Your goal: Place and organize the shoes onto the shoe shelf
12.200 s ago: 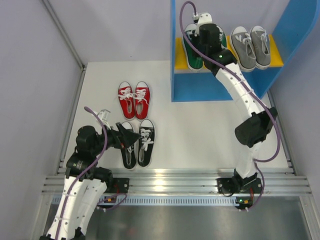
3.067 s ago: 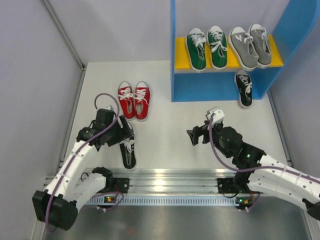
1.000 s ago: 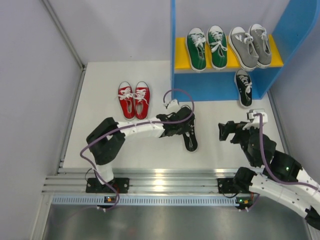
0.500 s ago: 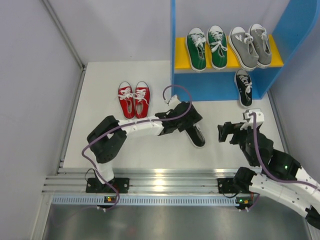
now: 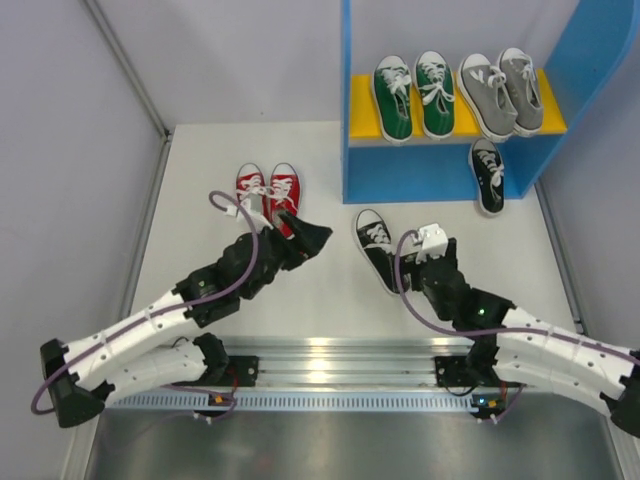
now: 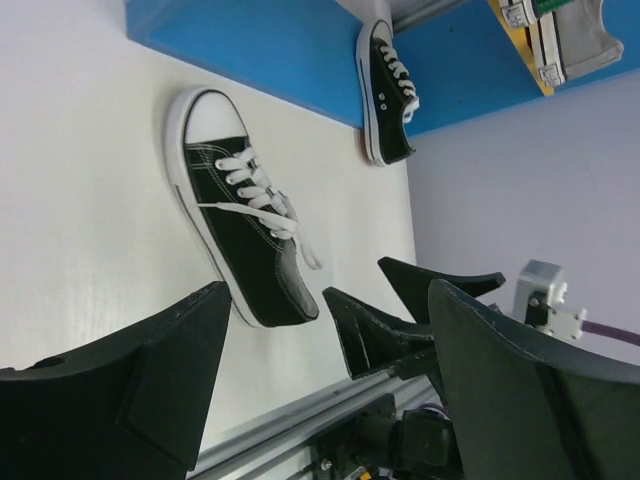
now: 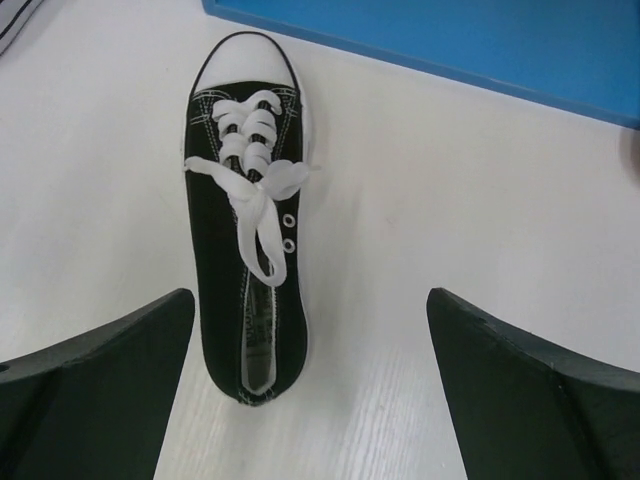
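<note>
We judged the job just over half done. Leftmost, the red canvas sneaker pair (image 5: 268, 200) sat on the white table (image 5: 200, 180), not yet shelved. The left gripper (image 5: 308, 238) hung wide open, empty. Right of it one black canvas sneaker (image 5: 378, 250) lay loose on the table before the right gripper (image 7: 310, 300), likewise spread and empty. The blue-walled shoe shelf (image 5: 400, 180) held the green pair (image 5: 412, 95) and the grey pair (image 5: 500, 92) on its yellow board (image 5: 362, 115), the other black sneaker (image 5: 488, 175) below.

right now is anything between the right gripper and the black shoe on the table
Nothing visible does. The right gripper is open and the black shoe lies just ahead of it, heel nearest and toe pointing away. Only table surface shows around the shoe.
</note>
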Controlling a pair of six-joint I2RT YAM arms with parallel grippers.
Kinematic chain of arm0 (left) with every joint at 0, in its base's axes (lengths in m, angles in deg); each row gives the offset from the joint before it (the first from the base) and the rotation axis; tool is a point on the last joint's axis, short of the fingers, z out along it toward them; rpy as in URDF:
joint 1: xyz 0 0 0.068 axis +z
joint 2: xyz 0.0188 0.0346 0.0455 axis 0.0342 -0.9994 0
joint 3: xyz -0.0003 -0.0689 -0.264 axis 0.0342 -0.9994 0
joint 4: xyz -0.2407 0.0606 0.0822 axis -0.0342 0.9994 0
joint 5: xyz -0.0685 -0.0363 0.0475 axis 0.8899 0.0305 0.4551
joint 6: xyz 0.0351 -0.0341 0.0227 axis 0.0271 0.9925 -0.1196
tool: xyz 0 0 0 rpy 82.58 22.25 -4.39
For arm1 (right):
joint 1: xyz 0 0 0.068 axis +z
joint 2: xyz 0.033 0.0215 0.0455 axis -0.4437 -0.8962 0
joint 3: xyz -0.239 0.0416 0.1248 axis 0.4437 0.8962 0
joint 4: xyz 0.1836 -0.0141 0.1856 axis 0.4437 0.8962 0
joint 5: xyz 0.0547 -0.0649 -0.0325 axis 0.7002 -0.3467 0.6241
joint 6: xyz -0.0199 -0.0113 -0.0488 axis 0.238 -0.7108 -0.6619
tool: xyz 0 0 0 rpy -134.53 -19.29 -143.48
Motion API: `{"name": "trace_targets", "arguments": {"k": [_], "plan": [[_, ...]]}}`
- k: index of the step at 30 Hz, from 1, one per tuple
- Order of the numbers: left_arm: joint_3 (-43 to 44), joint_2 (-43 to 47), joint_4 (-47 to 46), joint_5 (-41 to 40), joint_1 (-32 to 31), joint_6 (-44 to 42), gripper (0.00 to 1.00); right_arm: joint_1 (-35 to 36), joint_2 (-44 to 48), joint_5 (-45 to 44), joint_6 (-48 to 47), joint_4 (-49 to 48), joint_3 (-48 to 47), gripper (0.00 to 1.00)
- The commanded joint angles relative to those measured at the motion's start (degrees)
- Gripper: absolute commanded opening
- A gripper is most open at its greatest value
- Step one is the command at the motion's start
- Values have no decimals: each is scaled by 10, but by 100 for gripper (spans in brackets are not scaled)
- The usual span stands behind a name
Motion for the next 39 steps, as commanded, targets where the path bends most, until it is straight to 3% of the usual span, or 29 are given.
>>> {"name": "trace_targets", "arguments": {"k": [1, 6, 14, 22, 30, 34, 39], "plan": [[-47, 61, 81, -61, -1, -38, 85, -30, -58, 62, -32, -181, 16, 99], [-74, 135, 139, -78, -1, -39, 85, -181, -110, 300, -34, -354, 68, 99], [-120, 210, 161, -91, -1, -31, 85, -243, -184, 449, -62, -452, 93, 99], [-125, 210, 167, -90, -1, -33, 85, -243, -224, 453, -90, -481, 110, 97], [-129, 204, 167, -91, -1, -28, 85, -242, -349, 434, -70, -607, 103, 89], [-128, 208, 167, -93, -1, -33, 85, -224, -402, 390, -62, -689, 114, 85], [-129, 210, 169, -92, -1, -33, 85, -152, -486, 247, -64, -843, 156, 82]]}}
